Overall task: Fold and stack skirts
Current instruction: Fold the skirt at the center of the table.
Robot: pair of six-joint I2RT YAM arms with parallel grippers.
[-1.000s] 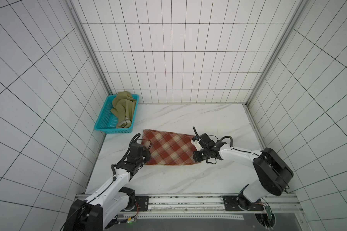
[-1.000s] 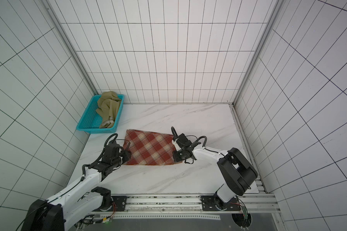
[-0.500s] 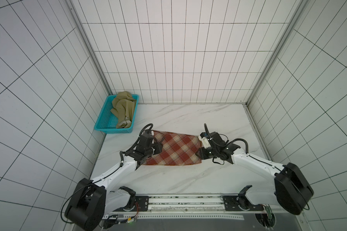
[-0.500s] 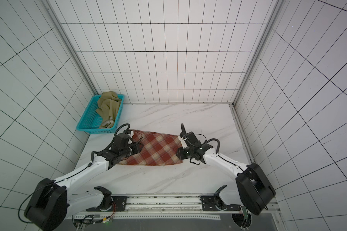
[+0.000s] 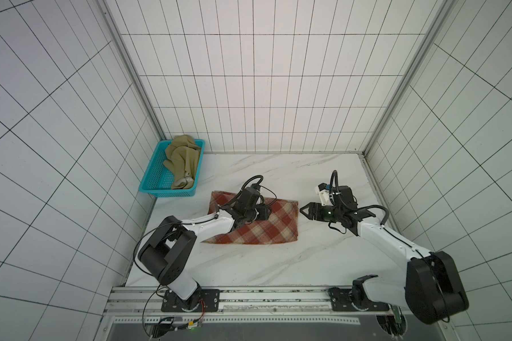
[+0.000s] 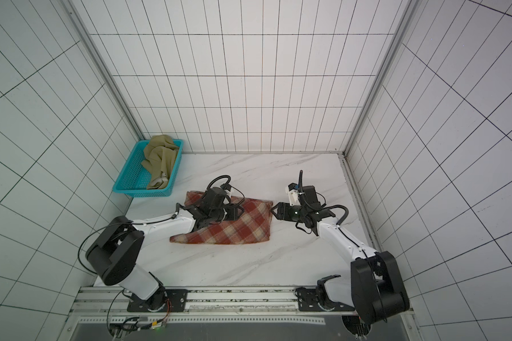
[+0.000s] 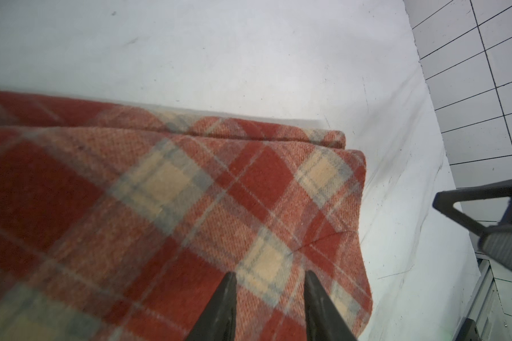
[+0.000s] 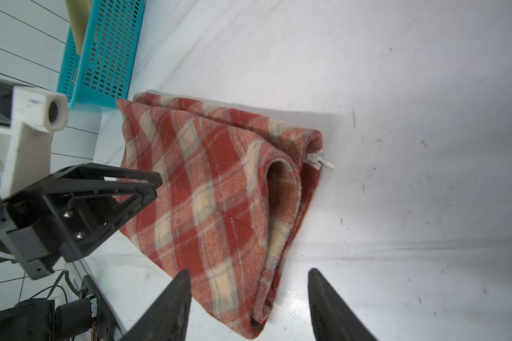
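Lying folded on the desk (image 5: 278,265), the plaid skirt (image 5: 272,233) sits between both arms. Over its cloth the left claw (image 7: 269,279) has its fingers slightly apart, gripping nothing, while the right claw (image 5: 303,210) is spread wide just beside the skirt's folded edge. The olive skirt (image 5: 182,161) lies crumpled in the teal basket (image 5: 166,193).

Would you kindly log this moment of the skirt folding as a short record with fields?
Plaid skirt: folded, flat on the table
Olive skirt: crumpled in the teal basket
Left gripper: jaws apart, over the plaid skirt
Right gripper: open, empty, beside the plaid skirt, apart from it
Stack: not yet made
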